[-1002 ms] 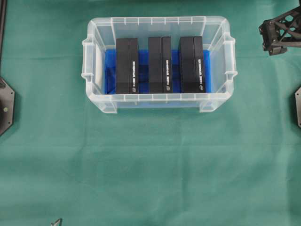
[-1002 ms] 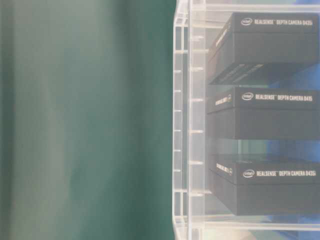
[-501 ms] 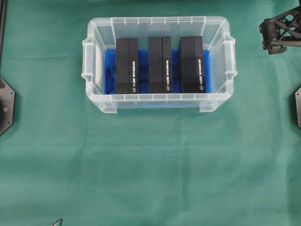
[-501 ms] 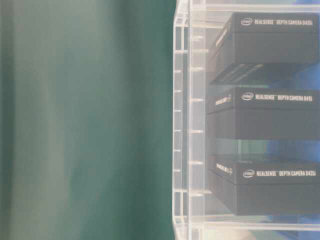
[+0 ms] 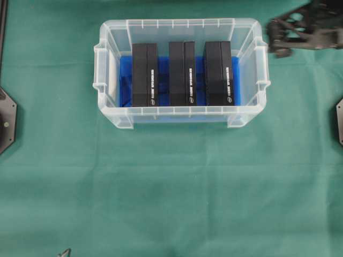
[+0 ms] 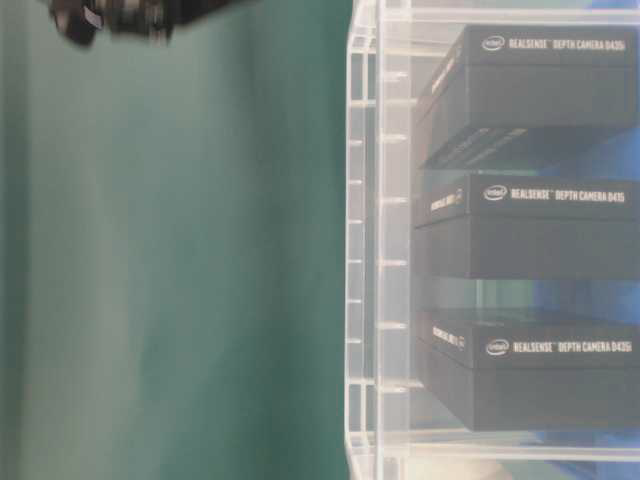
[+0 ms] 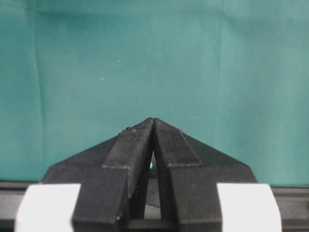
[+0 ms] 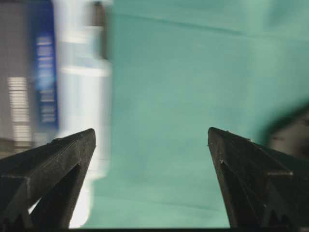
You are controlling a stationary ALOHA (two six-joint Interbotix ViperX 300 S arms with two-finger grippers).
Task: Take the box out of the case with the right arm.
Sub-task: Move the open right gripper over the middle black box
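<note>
Robot lab bench, green cloth (image 5: 171, 187) cover, black arm mounts (image 5: 6, 120)

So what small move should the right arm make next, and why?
Probably carry the right gripper further left, over the case, above the nearest box. The gripper is open and empty, just outside the case's right rim, and all three boxes stand inside, untouched.

- Overhead: straight down on the cloth (image 5: 171, 187) and case (image 5: 182, 115).
- Table-level: close against the case's wall, shared with overhead.
- Wrist cameras: along their fingers onto the cloth.
</note>
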